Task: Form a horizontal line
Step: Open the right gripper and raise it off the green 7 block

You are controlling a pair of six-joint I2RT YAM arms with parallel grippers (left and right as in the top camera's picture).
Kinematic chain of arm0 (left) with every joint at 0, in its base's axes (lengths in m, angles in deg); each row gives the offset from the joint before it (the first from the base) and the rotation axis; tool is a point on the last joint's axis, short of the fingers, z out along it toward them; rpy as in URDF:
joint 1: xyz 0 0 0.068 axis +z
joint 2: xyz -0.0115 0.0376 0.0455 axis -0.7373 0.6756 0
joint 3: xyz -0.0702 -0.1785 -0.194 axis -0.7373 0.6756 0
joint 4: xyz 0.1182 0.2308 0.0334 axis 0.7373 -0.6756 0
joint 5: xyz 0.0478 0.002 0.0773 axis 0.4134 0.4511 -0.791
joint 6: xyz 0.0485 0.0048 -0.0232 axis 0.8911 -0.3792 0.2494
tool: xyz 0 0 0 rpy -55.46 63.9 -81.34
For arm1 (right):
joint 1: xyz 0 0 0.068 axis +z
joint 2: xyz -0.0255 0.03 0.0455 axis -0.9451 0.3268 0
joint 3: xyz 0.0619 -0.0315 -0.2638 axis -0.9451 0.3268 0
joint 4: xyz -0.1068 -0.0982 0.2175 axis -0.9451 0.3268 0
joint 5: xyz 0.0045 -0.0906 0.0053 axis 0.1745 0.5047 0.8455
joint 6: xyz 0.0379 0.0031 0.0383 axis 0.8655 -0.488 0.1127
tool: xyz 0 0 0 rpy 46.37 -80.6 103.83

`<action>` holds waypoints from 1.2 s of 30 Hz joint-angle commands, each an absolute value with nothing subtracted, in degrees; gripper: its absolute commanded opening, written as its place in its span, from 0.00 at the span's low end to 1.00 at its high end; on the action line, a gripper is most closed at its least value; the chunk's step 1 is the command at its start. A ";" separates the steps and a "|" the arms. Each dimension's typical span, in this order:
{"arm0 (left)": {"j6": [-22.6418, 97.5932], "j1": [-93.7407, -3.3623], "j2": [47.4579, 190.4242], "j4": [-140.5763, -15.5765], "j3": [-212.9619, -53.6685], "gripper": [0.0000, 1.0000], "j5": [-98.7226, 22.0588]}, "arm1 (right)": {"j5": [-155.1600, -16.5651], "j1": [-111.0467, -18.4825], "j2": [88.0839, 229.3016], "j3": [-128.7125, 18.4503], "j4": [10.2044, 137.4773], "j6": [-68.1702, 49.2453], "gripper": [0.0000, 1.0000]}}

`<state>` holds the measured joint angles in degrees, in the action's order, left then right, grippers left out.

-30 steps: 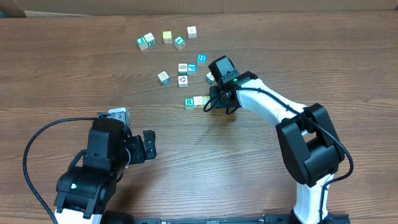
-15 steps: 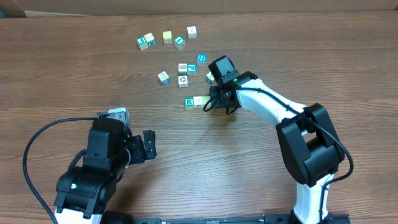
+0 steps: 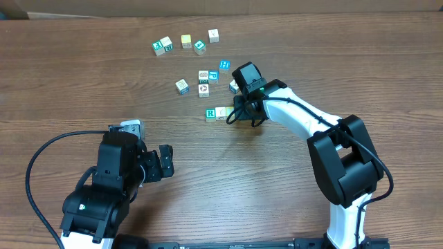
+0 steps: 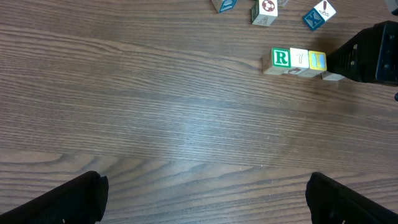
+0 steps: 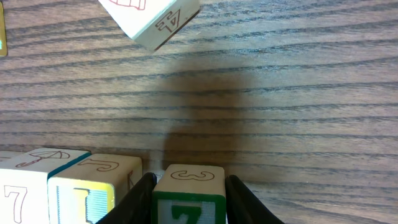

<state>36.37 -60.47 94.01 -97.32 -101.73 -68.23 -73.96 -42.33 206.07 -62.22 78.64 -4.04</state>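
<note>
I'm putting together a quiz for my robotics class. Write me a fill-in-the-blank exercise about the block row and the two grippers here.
1. The first cube of the row bears a green letter ___.
2. The third cube, beside the whitish cube, is plain ___.
3. The right gripper is ___ on the fourth cube.
4. The left gripper, holding nothing, is ___.

Missing words: R; yellow; shut; open.
</note>
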 commanded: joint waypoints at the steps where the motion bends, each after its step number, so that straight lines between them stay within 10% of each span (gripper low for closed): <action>1: 35.78 -60.17 93.79 -97.30 -101.43 1.00 -67.82 | -73.42 -42.15 206.57 -61.94 77.90 -3.85 0.32; 24: 35.78 -60.17 93.79 -97.30 -101.43 1.00 -67.82 | -69.70 -42.81 206.57 -61.98 70.14 -3.85 0.32; 28: 35.78 -60.17 93.79 -97.30 -101.43 1.00 -67.82 | -70.05 -44.25 206.35 -65.35 72.67 -3.47 0.04; 36: 35.78 -60.17 93.79 -97.30 -101.43 1.00 -67.82 | -70.14 -47.75 199.82 -72.30 89.09 -0.63 0.04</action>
<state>36.37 -60.47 94.01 -97.32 -101.73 -68.23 -70.95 -46.63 204.91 -70.46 86.79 -1.73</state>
